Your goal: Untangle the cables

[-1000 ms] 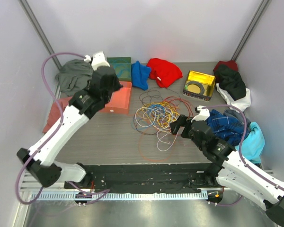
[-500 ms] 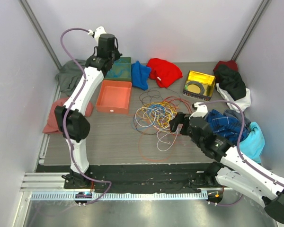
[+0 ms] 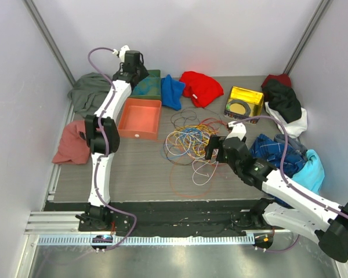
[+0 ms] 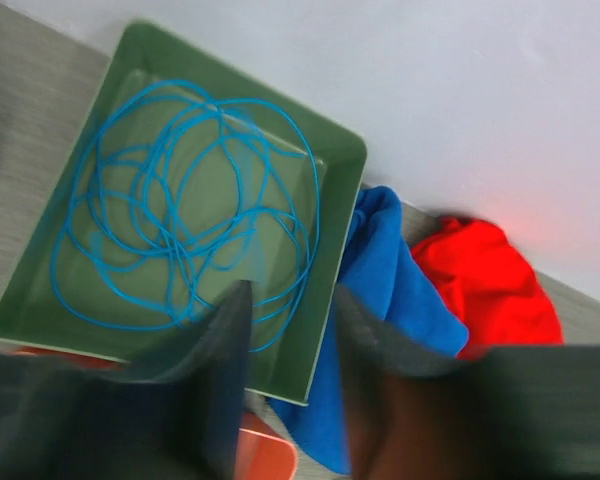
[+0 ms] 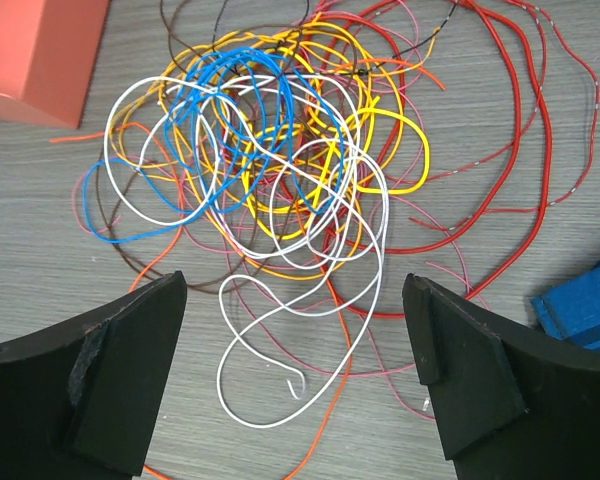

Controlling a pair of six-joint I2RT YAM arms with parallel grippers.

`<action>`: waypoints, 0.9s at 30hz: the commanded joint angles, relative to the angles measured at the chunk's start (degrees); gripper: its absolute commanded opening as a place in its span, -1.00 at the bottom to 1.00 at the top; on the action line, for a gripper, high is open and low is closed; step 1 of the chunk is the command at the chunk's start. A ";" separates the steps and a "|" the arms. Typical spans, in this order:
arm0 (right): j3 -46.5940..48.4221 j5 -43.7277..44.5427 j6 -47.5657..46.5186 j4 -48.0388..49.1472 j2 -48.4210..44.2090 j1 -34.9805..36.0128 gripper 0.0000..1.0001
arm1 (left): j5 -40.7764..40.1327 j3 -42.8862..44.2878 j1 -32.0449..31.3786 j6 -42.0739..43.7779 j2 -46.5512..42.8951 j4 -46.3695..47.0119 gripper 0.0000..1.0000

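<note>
found one blue cable [image 4: 180, 200] coiled alone in the green tray [image 4: 345, 160] far left, under the left gripper [image 4: 292, 298], parted and empty; judged most left to do: tangle of cables [image 5: 280, 170] mid-table, right of the orange tray [image 3: 140, 119], under the right gripper [image 5: 292, 300], wide apart, holding nothing.

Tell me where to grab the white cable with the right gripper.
Grip the white cable on its loose loop trailing out of the pile's near side, coming straight down with the right gripper. There it lies flat on bare table, clear of the tangle.
</note>
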 commanded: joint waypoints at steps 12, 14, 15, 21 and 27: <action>1.28 2.22 0.63 1.90 -2.19 -0.39 0.99 | -5.37 -20.10 -7.39 2.08 -25.35 8.69 0.64; 0.58 3.71 1.59 1.90 -3.51 -0.39 1.00 | -7.67 -26.37 -11.50 2.95 -31.31 8.95 0.86; 0.40 4.33 1.95 1.73 -3.95 -0.39 1.00 | -9.51 -32.84 -12.83 2.96 -33.00 9.04 0.87; -0.30 6.53 4.58 1.37 -7.20 -0.39 0.99 | -8.13 -55.09 -20.40 0.07 -43.38 12.90 0.99; -0.31 4.52 5.38 -0.46 -8.97 -0.39 0.95 | -5.05 -61.90 -29.27 2.87 -45.77 12.04 1.00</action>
